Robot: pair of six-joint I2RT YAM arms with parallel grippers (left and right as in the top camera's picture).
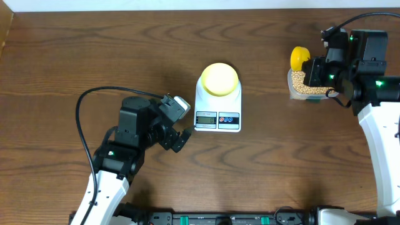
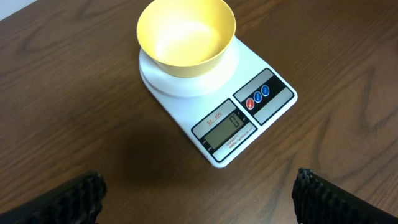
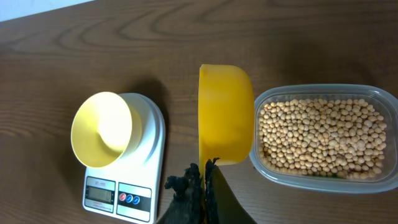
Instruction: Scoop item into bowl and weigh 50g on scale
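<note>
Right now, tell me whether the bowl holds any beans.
No: the bowl on the scale shows only its bare yellow inside.

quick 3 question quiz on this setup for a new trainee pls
1. True or false: the small round pale-yellow bowl on the white flat kitchen scale is empty.
2. What grips the yellow plastic scoop? A) left jaws B) right jaws C) nothing
3. What number shows on the scale's grey display?
Key: 1 true; 2 B; 3 zero.
</note>
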